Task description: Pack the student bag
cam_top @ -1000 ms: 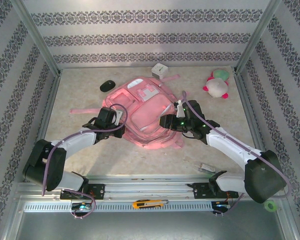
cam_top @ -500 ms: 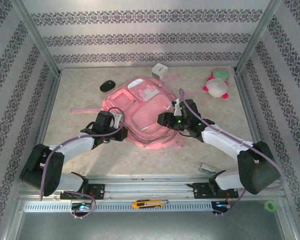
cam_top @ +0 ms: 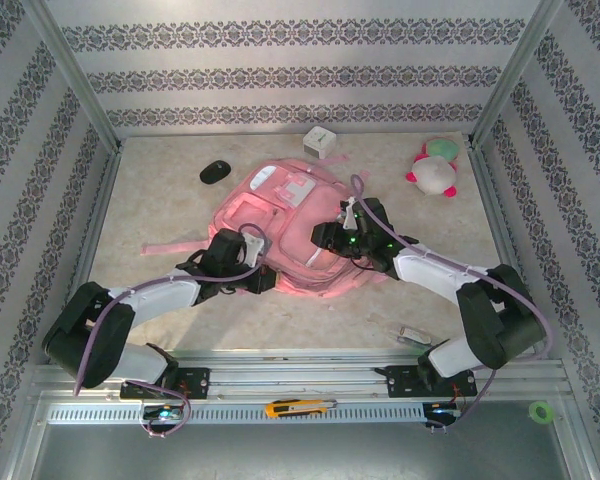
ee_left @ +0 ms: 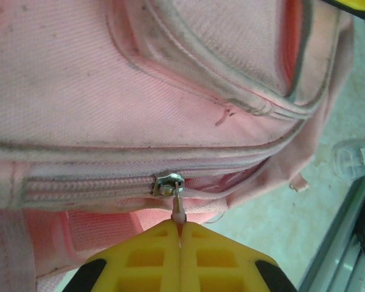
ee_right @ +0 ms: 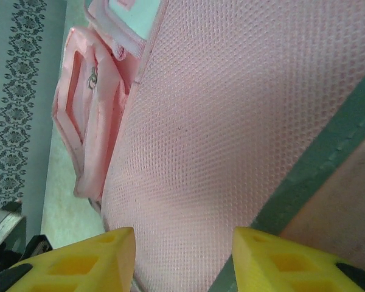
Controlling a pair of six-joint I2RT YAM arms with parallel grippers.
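- The left gripper (ee_left: 180, 232) is closed tight, its yellow tips pinching the small pull (ee_left: 178, 210) that hangs from a zip slider (ee_left: 168, 184) on the bag's near edge.
- Step in hand, as I read it: working this zip to get a compartment open. The mouse (cam_top: 215, 172), box (cam_top: 320, 141) and plush (cam_top: 433, 170) lie out on the table (cam_top: 160, 200), so packing looks barely begun.
- Left of the slider the teeth look meshed; right of it the seam seems to gape a little. I cannot tell for sure which way the slider is meant to travel.
- The next move calls for a steady drag along the zip line, staying close to the seam. The pull is tiny and the hold is only at the tips, so a sideways tug could slip it free or drag the whole bag.
- The bag (cam_top: 280, 225) lies flat mid-table between the two arms, front pockets up.
- Its long axis runs near to far, leaning slightly left at the far end. The end with the pale panel points toward the back wall, near the box. The other end faces the arm bases.
- The right gripper (ee_right: 184, 238) sits at the bag's right side. Its fingers stand well apart over pink mesh fabric, with nothing that I can make out clamped between them.
- It would need to press or grip there to brace the bag against the zip pull.
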